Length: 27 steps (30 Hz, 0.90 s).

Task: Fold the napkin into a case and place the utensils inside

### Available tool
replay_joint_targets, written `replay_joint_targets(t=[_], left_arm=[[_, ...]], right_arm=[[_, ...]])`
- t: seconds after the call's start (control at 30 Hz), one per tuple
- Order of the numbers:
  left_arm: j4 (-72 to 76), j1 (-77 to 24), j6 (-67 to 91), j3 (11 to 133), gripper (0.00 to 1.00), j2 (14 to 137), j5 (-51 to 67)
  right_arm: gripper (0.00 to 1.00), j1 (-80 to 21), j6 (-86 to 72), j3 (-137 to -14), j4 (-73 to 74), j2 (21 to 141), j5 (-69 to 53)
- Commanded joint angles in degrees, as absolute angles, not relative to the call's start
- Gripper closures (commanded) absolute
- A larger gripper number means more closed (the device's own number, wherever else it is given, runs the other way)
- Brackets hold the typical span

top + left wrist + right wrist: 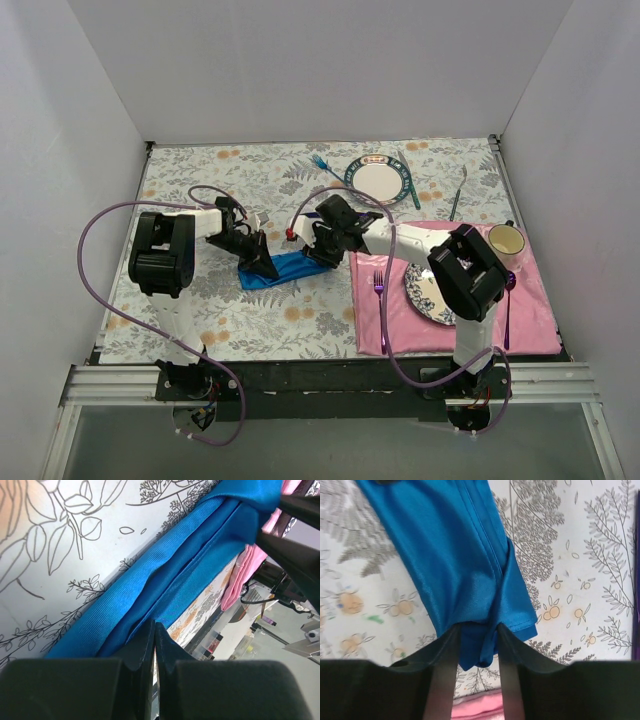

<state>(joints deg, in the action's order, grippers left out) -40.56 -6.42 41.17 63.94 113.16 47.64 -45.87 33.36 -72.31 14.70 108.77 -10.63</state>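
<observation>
The bright blue napkin [288,269] is folded into a narrow strip on the floral table, stretched between both grippers. My left gripper [262,262] is at its left end. In the left wrist view its jaws are pressed together at the napkin's edge [165,575]. My right gripper [320,250] is at the right end. In the right wrist view the bunched end of the napkin [470,580] sits between its fingers [445,670]. The light-blue fork [323,166] lies at the back, left of a plate. The dark purple spoon [507,315] lies at the placemat's right edge.
A white plate with a teal rim [378,181] and a teal knife [408,181] lie at the back. The pink placemat [530,300] on the right holds a patterned plate [422,290], a magenta fork [380,305] and a yellow cup [506,241]. A grey utensil [457,194] lies nearby.
</observation>
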Motion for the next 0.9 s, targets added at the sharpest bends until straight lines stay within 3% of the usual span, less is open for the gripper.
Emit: replay_joint_targets(t=[0.0, 0.1, 0.4, 0.5, 0.63, 0.87], left_arm=[[-39.38, -5.89, 36.74, 64.6, 1.0, 114.17, 37.79], [-39.37, -5.89, 36.39, 64.78, 1.0, 114.43, 37.79], [-38.67, -5.89, 36.91, 64.34, 1.0, 114.43, 38.23], [-38.76, -5.98, 37.0, 64.16, 1.0, 114.35, 38.15], [-38.67, -5.89, 36.91, 64.07, 1.0, 114.17, 38.23], [-38.85, -5.89, 37.44, 64.16, 1.0, 114.43, 38.93]], right_arm=[[0.53, -43.42, 28.13, -80.31, 25.83, 103.89, -25.89], [0.5, -40.96, 24.97, -81.91, 25.93, 103.19, -32.22], [0.67, -38.58, 21.18, -87.1, 27.5, 110.99, -35.86], [0.69, -38.85, 20.39, -86.23, 25.5, 112.58, -34.2], [0.77, -38.94, 20.74, -84.38, 24.26, 114.52, -32.17], [0.79, -38.76, 20.48, -81.47, 21.88, 119.34, -29.97]])
